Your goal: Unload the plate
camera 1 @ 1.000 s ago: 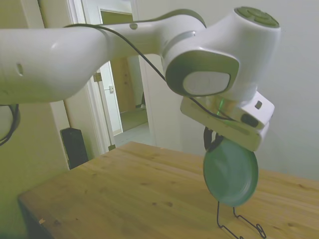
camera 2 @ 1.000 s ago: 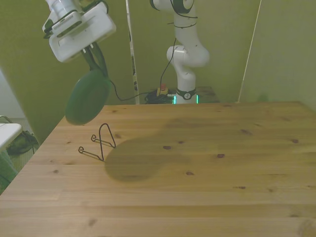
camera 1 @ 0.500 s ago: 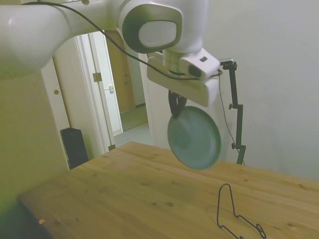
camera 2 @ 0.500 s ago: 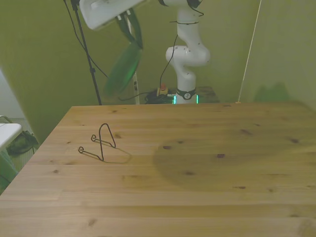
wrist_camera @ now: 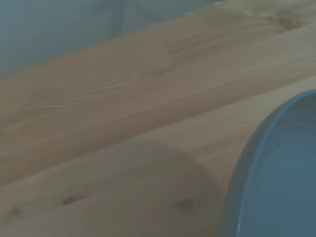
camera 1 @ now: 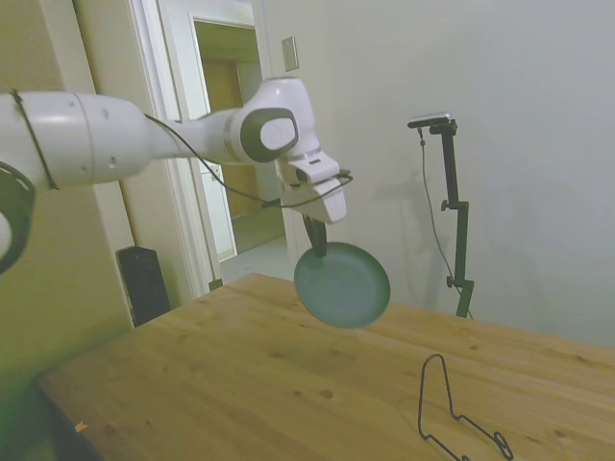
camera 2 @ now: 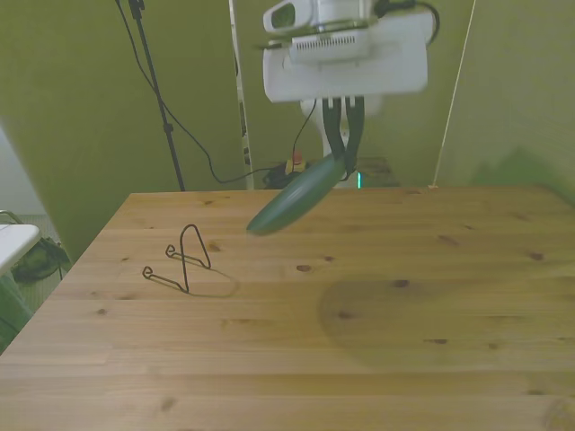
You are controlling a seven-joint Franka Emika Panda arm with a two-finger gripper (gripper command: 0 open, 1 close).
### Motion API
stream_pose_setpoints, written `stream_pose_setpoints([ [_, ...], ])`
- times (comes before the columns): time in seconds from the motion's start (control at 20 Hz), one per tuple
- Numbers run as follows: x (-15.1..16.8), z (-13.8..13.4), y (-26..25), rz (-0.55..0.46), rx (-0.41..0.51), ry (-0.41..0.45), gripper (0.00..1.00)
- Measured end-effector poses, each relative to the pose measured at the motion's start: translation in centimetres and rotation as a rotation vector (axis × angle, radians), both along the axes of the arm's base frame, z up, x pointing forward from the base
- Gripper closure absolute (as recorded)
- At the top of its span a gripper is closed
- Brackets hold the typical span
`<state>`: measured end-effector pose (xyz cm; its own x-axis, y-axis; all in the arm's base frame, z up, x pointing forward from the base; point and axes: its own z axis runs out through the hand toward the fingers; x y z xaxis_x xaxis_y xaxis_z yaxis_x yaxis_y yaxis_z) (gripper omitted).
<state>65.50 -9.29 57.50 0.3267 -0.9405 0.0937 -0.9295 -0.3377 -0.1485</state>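
Note:
The round teal-green plate [camera 1: 342, 285] hangs tilted in the air above the wooden table [camera 1: 240, 375], held by its upper rim. My gripper [camera 1: 316, 243] is shut on that rim. In the front view the plate [camera 2: 292, 199] shows nearly edge-on below the gripper [camera 2: 342, 160], above the table's middle and toward its far edge. Close up in the wrist view, the plate [wrist_camera: 281, 177] fills one corner over the wood. The thin black wire stand [camera 2: 182, 260] sits bare on the table at the front view's left, well apart from the plate.
The wire stand [camera 1: 450, 408] stands near the table's edge in the side view. An open doorway [camera 1: 231, 163] and a dark box [camera 1: 142, 280] on the floor lie beyond the table. The plate's shadow [camera 2: 395, 314] falls on the wood.
The arm has carried the plate through the air away from the wire stand, across toward the front view's right; the plate has tipped from near upright to a flatter tilt. The stand is still bare.

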Motion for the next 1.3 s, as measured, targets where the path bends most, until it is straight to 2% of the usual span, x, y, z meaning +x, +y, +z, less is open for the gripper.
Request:
stream_pose_setpoints([
  [0.2, 4.0, -8.3, -0.1, -0.109, -0.102, 0.119, 1.00],
  [0.35, 6.0, -12.6, -0.2, -0.164, -0.136, 0.179, 1.00],
  [0.85, 10.2, -21.2, -1.2, -0.261, -0.228, 0.252, 1.00],
  [1.05, 10.9, -21.5, -1.5, -0.270, -0.243, 0.245, 1.00],
  [1.1, 10.9, -21.3, -1.5, -0.270, -0.243, 0.239, 0.00],
  [1.3, 11.0, -21.2, -1.5, -0.269, -0.243, 0.235, 0.00],
])
